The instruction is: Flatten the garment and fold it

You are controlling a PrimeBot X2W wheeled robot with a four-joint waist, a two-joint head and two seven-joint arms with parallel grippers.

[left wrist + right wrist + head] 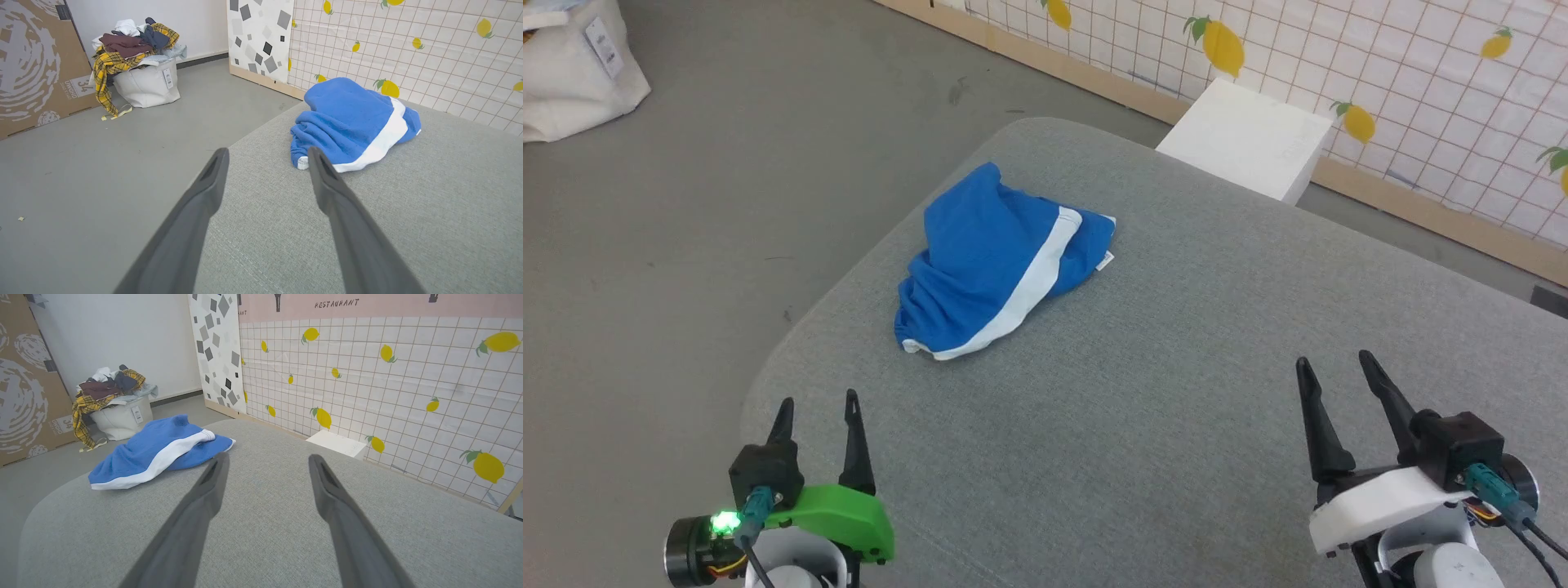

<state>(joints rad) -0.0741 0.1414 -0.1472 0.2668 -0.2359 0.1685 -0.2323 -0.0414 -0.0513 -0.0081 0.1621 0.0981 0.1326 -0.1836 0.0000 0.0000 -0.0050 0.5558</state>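
The garment (988,257) is a bright blue crumpled heap with a broad white band, lying on the grey padded surface (1143,392) toward its far left part. A small white label tag (1105,261) peeks out at its right edge. The left wrist view has the garment (347,122) ahead and to the right; the right wrist view has the garment (151,453) off to the left. My left gripper (817,402) hovers open near the front left edge, well short of the garment. At the front right, my right gripper (1333,359) is open and holds nothing.
A white box (1245,139) stands beyond the surface's far edge, against the lemon-patterned wall. A white basket (143,83) heaped with clothes sits on the grey floor at the far left, next to a cardboard panel (32,61). The surface's rounded left edge drops to the floor.
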